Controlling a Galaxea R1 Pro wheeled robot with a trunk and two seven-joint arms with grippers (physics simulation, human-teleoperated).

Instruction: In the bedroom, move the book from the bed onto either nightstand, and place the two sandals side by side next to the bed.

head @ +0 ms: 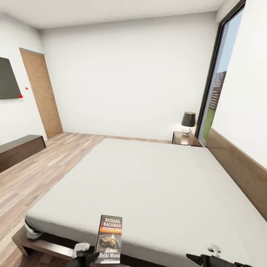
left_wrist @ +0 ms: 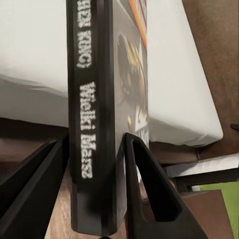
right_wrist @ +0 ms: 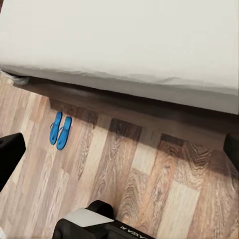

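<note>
1. Pinching the book [left_wrist: 94, 124] across its spine, the left gripper [left_wrist: 94, 174] holds it upright over the bed's [head: 155, 178] near edge.
2. Thin, light and stiff; a glossy cover probably slips, so grip deep.
3. The right gripper [right_wrist: 119, 149] spreads wide, empty.

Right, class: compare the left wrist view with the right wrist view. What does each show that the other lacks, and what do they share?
Left wrist view: the book, spine facing the camera, held between the left gripper fingers. Right wrist view: the two blue sandals, side by side on the wood floor beside the bed. Shared: the bed's grey mattress and its dark wooden frame.
</note>
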